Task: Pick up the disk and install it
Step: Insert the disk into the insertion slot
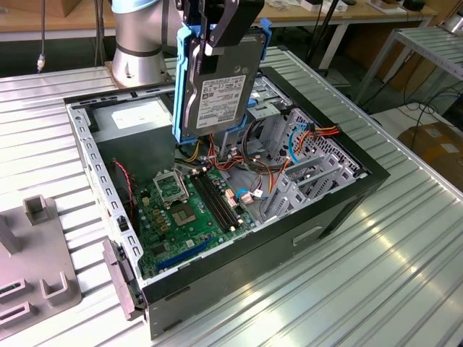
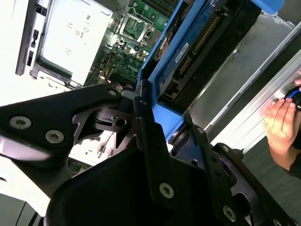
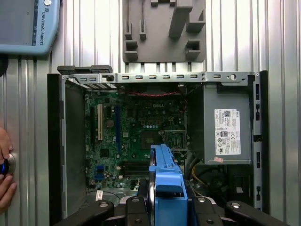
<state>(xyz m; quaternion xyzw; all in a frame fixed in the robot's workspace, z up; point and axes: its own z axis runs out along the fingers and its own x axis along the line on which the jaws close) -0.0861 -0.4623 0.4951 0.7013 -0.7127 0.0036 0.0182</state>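
The open computer case (image 1: 325, 231) sits on the ribbed metal table (image 1: 405, 275) with its side panel off, so everything inside is on show. The green motherboard (image 1: 184, 210) lies flat on the case floor. The grey power supply (image 1: 134, 116) with its white label fills the corner by the arm's base, and a metal drive cage (image 1: 278, 126) stands toward the exterior view's right. Orange and red cables (image 1: 322, 132) spill between them. And there's the disk (image 1: 217, 90), up in the air and not seated in the case. It stands on edge, white label facing the exterior camera, blue rails (image 1: 179, 79) down both sides. The gripper (image 1: 215, 32) has its jaws clamped on the disk's top end. The disk hangs over the case interior, between the power supply and the drive cage; whether its lower edge is below the rim I cannot tell. In the first wrist view bare motherboard lies open beyond the rail. Outside the case, a grey fixture block (image 1: 43, 289) lies near the table's edge at the exterior view's left. A teach pendant (image 3: 28, 23) lies near the table's edge too. A person's hand (image 3: 5, 174) rests just outside the case wall.
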